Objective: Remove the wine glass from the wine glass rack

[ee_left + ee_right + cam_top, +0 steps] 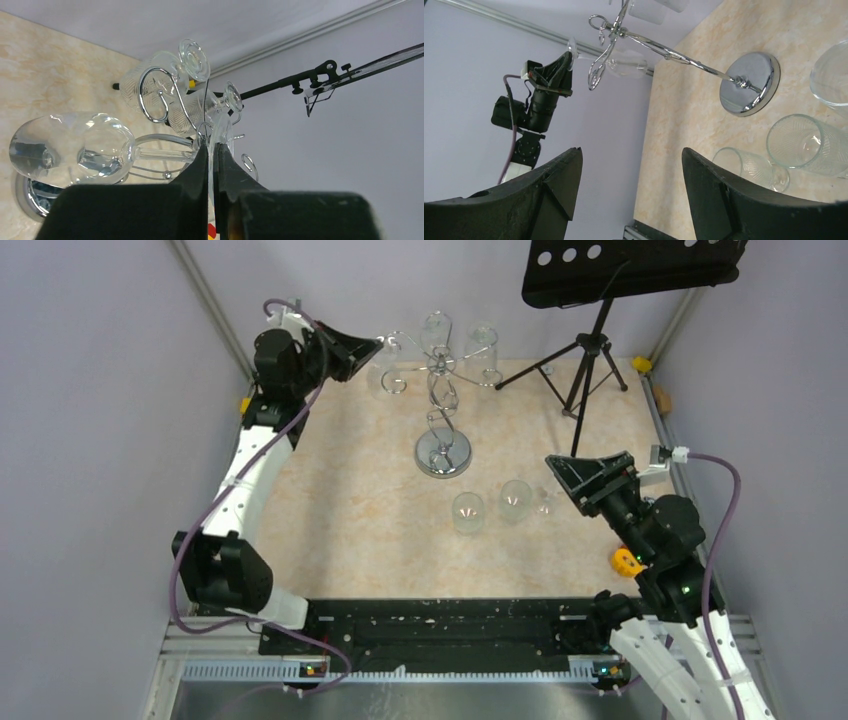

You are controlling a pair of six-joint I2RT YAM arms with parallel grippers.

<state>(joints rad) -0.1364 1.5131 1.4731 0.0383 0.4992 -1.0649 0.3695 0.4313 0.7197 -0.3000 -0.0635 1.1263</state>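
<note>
The chrome wine glass rack (441, 368) stands at the back middle on its round mirrored base (443, 453). Several wine glasses hang upside down from its curled arms. My left gripper (376, 343) is raised at the rack's left arm. In the left wrist view it (214, 147) is shut on the thin foot of a hanging wine glass (70, 150), whose stem runs through the wire. The right wrist view shows the rack (649, 47) and that glass (624, 65). My right gripper (560, 480) is open and empty (629, 152), right of the base.
Three glasses (467, 512) (516, 500) stand on the table in front of the rack base. A black tripod music stand (590, 360) stands at the back right. An orange object (627, 560) lies by the right arm. Walls close in on both sides.
</note>
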